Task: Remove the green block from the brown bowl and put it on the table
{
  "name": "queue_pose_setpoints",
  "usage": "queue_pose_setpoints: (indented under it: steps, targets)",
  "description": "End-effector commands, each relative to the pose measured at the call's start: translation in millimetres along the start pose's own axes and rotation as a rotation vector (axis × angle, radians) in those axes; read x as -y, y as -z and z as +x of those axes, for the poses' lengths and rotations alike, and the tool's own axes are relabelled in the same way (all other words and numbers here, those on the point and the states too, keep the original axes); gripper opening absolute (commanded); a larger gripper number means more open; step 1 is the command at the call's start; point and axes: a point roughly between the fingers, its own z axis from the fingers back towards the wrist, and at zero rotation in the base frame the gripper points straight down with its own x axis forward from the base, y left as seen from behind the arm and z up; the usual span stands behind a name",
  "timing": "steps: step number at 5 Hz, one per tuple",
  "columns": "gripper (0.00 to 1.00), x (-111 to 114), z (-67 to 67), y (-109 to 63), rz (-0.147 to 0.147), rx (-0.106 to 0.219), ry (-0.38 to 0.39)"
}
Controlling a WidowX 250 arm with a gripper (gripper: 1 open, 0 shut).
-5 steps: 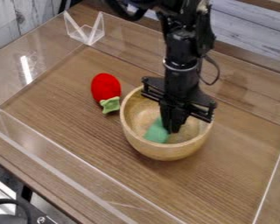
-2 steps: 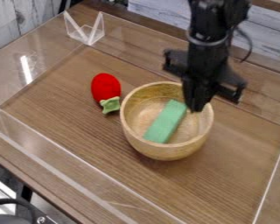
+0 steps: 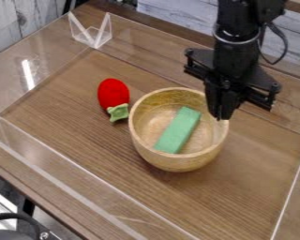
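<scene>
table point(image 3: 78, 178): brown wood-grain top, low clear acrylic walls round the edges, takes up pretty much the whole view
robot arm point(image 3: 247, 28): black, comes down from the top right, pointing straight down over the right side of the bowl
brown bowl point(image 3: 142, 142): round light-tan wooden one with a thick rim, sits about mid-table, slightly right of centre
gripper point(image 3: 224, 111): hangs above the bowl's right rim, tip clear of the block and holding nothing; fingers look close together but honestly can't tell from this angle if they're parted or closed
green block point(image 3: 179, 129): flat green bar lying diagonally inside the brown bowl, one end up toward the far right rim, other end down near the front left, so it's not on the table
red toy point(image 3: 112, 93): strawberry-looking thing with green leaves, on the table just left of the bowl
</scene>
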Motion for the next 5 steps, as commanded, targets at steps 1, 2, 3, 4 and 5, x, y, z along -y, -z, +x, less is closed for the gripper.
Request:
queue_pose_setpoints:
  steps: [1,2,3,4,5]
  targets:
    - [1.00,-6.2,4.3,-9.2,-0.010,0.023,0.007]
    - [1.00,-13.1,6.6,-5.3,-0.010,0.000,0.015]
    - [1.00,-14.9,-3.5,3.0,-0.006,-0.021,-0.005]
    - [1.00,-17.0,-13.0,12.3,-0.002,-0.036,-0.026]
    - [1.00,-30.4,-15.5,28.6,0.000,-0.046,-0.019]
